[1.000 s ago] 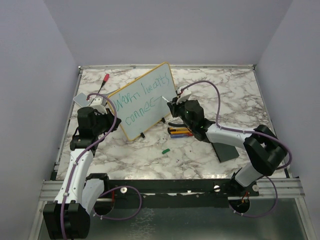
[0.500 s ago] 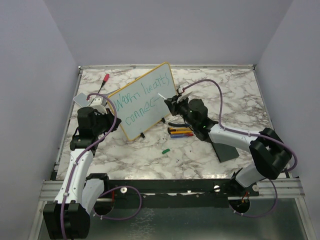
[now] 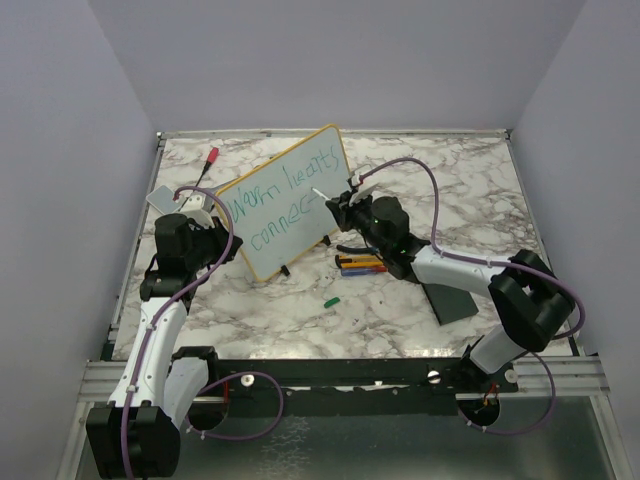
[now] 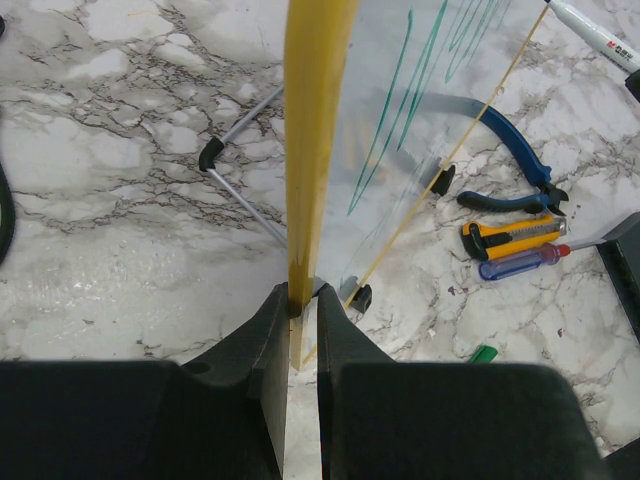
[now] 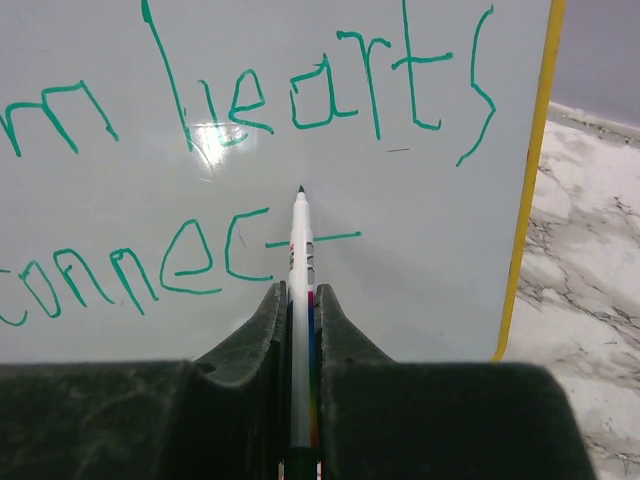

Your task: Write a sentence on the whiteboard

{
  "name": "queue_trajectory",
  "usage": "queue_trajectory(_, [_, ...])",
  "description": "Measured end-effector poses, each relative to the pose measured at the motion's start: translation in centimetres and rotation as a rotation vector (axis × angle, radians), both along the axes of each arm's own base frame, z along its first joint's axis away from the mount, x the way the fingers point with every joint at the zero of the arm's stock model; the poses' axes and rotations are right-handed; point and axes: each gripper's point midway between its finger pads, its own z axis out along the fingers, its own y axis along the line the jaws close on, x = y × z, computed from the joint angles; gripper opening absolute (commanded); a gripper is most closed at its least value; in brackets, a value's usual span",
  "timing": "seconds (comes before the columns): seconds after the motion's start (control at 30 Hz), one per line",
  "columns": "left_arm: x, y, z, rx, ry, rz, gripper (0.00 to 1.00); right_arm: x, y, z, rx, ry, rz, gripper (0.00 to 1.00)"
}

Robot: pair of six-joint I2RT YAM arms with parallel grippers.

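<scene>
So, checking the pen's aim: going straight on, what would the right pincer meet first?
The whiteboard: the marker in the right pincer would touch its white face just above the lower line of writing. Whether the tip touches it now is unclear.

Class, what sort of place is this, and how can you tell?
Likely a robotics test cell: plain panels wall in a marble-patterned table, a left arm and right arm are bolted at its near edge, a whiteboard stands on it.
</scene>
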Motion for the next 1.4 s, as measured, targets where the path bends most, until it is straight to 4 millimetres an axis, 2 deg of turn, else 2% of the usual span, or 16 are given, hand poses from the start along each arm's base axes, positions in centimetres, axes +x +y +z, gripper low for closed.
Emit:
queue_trajectory(0.13, [0.0,0.0,0.0,0.000,0.000,0.000,0.00,-0.2,-0.1,-0.5,-0.001,0.012,-0.001,0.01])
queue_trajectory(0.4, [0.0,0.0,0.0,0.000,0.000,0.000,0.00,-1.8,-1.4,-5.3,-0.050,0.116,-0.005,0.01])
queue_trajectory(0.67, [0.0,0.0,0.0,0.000,0.000,-0.002,0.00,-2.6,-2.0,-7.4,-0.081,0.176,-0.011,0.01])
queue_trajectory(0.83, [0.0,0.0,0.0,0.000,0.000,-0.002,0.00,-2.3,-2.3,-7.4,-0.092,0.176,-0.038,0.01])
queue_trajectory(1.07, [0.0,0.0,0.0,0.000,0.000,-0.002,0.00,-1.1,-2.5,-5.3,-0.090,0.126,-0.085,0.01])
queue_trajectory(1.3, [-0.1,0.0,0.0,0.000,0.000,-0.002,0.00,-1.0,-3.3,-2.9,-0.066,0.084,-0.113,0.01])
queue_trajectory(1.4, [-0.1,0.0,0.0,0.000,0.000,-0.002,0.00,-1.0,-3.4,-2.7,-0.063,0.081,-0.120,0.01])
